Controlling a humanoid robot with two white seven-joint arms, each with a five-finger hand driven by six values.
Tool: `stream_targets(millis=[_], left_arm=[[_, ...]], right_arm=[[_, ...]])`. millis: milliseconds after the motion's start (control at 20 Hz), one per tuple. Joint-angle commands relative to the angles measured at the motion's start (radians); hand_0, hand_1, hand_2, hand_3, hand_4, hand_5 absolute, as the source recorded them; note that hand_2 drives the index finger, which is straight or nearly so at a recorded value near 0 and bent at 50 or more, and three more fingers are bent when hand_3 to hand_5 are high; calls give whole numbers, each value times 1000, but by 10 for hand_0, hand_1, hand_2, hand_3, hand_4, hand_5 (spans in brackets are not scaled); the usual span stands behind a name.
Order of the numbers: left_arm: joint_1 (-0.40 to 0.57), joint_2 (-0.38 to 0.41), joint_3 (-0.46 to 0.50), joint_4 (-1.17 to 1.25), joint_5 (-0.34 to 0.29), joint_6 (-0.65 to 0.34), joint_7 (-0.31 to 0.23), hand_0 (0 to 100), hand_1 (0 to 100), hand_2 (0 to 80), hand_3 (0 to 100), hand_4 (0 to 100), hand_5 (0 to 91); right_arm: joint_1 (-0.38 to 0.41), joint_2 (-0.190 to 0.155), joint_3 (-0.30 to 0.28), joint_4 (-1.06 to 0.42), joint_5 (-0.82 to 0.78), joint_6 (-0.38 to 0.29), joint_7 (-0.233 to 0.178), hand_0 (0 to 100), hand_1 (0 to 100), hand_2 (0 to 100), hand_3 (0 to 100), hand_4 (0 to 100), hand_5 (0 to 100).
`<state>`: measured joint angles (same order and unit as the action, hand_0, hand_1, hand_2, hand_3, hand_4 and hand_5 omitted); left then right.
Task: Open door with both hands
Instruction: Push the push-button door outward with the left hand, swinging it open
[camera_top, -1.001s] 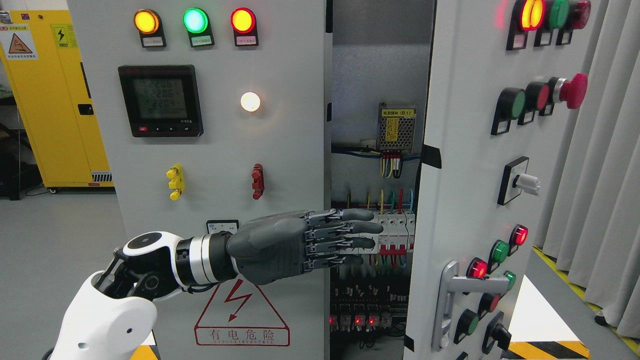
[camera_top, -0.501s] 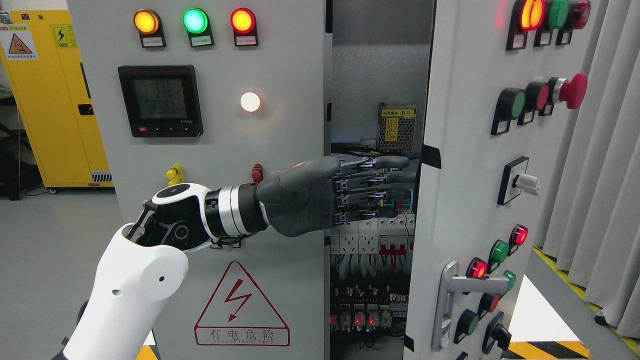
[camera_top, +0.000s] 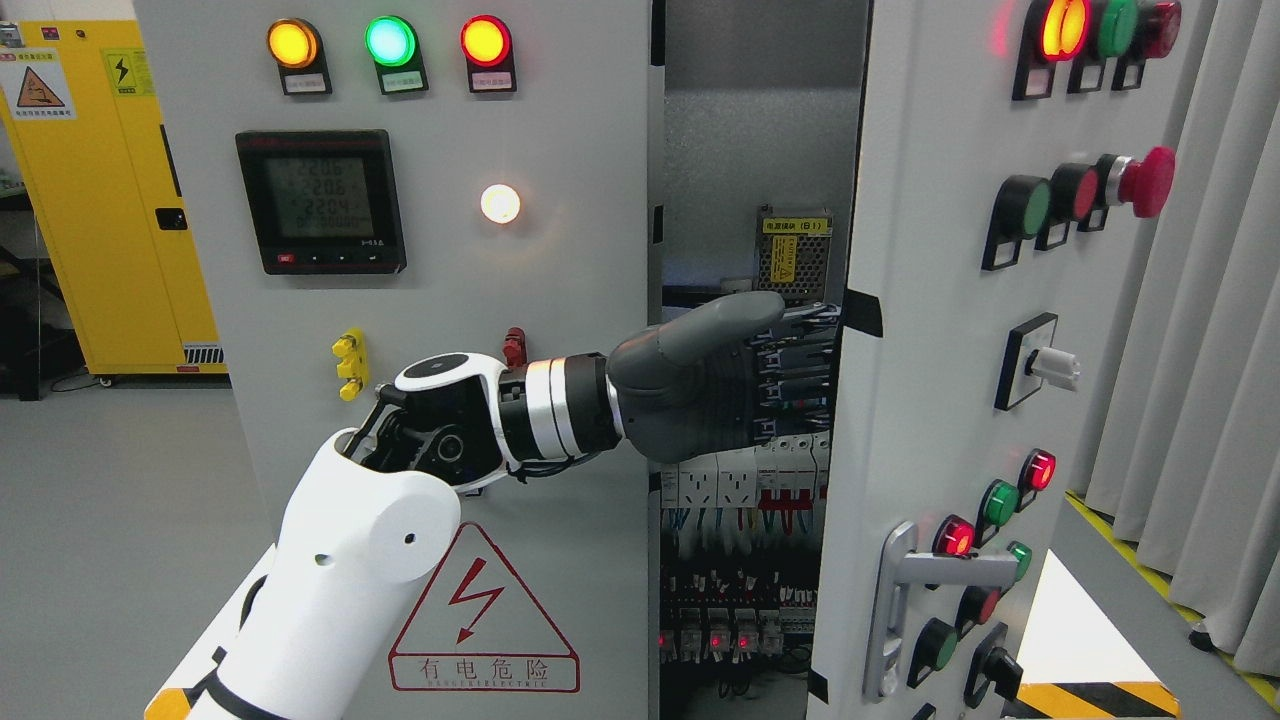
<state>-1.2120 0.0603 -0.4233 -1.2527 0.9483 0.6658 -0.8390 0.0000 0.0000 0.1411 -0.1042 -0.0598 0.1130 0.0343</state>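
- The right door (camera_top: 940, 330) stands partly ajar, exposing the cabinet's wiring (camera_top: 745, 520).
- The left hand (camera_top: 715, 375) reaches into the gap, fingers extended toward the door's inner edge (seemingly hooking behind it, though contact is hidden), placed to push it wider.

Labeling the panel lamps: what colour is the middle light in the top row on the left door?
Green, lit, between an amber and a red one; clearest in the head view.

Left hand (camera_top: 715, 385) reached deeper, seemingly behind door (camera_top: 940, 400)
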Motion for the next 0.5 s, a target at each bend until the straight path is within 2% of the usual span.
stream_targets(millis=[0, 451], left_arm=[[-7, -100, -25, 41, 0, -5, 1, 120, 556, 0, 0, 0, 0], [-8, -119, -23, 30, 1, -3, 3, 120, 556, 0, 0, 0, 0]], right_arm=[[11, 26, 0, 0, 0, 1, -1, 0, 500, 40, 0, 0, 0], [11, 26, -2, 0, 0, 1, -1, 0, 500, 40, 0, 0, 0]])
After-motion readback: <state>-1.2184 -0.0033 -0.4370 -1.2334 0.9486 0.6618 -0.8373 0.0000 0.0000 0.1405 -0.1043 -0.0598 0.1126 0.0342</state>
